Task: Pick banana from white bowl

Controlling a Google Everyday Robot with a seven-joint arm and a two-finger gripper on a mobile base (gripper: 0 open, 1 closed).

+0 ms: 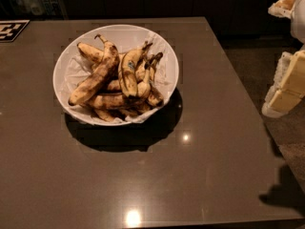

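The white bowl (164,51) stands on the far middle of a dark table and has a crinkled white lining. It holds several overripe, brown-blotched bananas. The banana (127,75) with a small blue sticker on its side lies near the middle of the pile, curved, with its dark stem pointing up and to the right. My gripper (285,87) shows as cream-white parts at the right edge of the view. It is beyond the table's right side, well apart from the bowl and at about its height in the picture. It holds nothing that I can see.
The dark table (200,166) ends at the right, with floor (252,66) beyond. A black-and-white marker tag (11,30) lies at the table's far left corner. Another white arm part (288,4) is at the top right. Dark cabinets stand behind.
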